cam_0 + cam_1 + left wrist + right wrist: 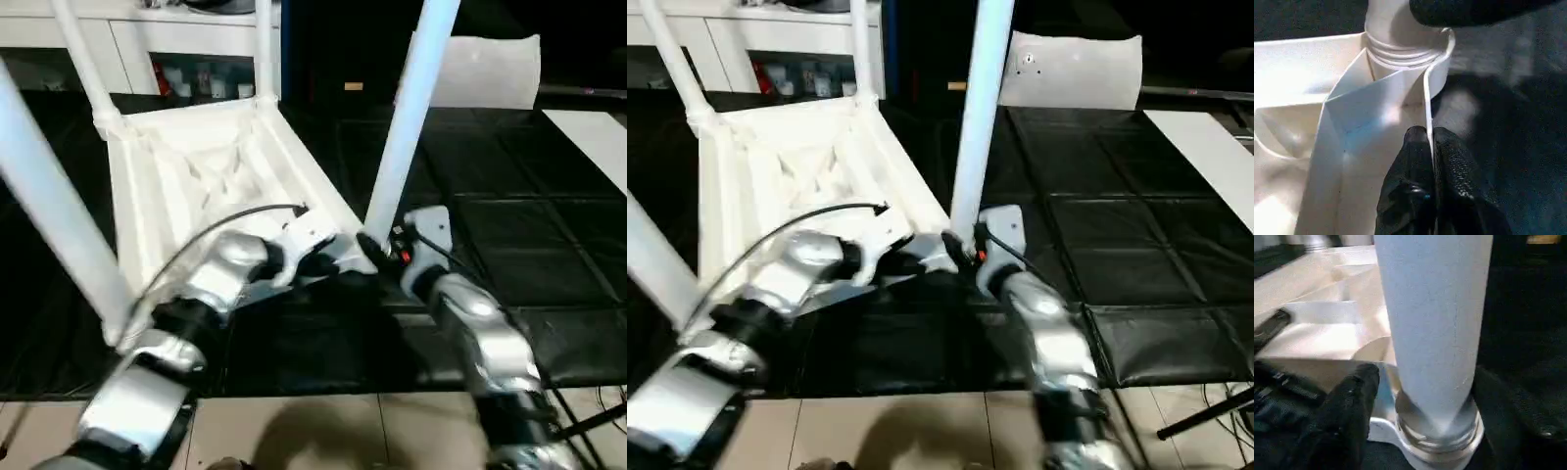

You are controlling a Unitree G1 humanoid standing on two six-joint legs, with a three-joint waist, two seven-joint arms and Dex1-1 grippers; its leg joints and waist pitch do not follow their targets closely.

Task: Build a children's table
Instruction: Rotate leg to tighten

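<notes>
one table top (206, 166), four legs (407, 117), two hands (328, 257)

Black padded mats (549, 245), white shelving (118, 44) behind

Workshop; black floor mats (509, 245), white shelving (127, 49)

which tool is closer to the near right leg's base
Right. The right tool straddles the leg just above its socket; the left tool pinches the tabletop's rim a little way from it.
</notes>
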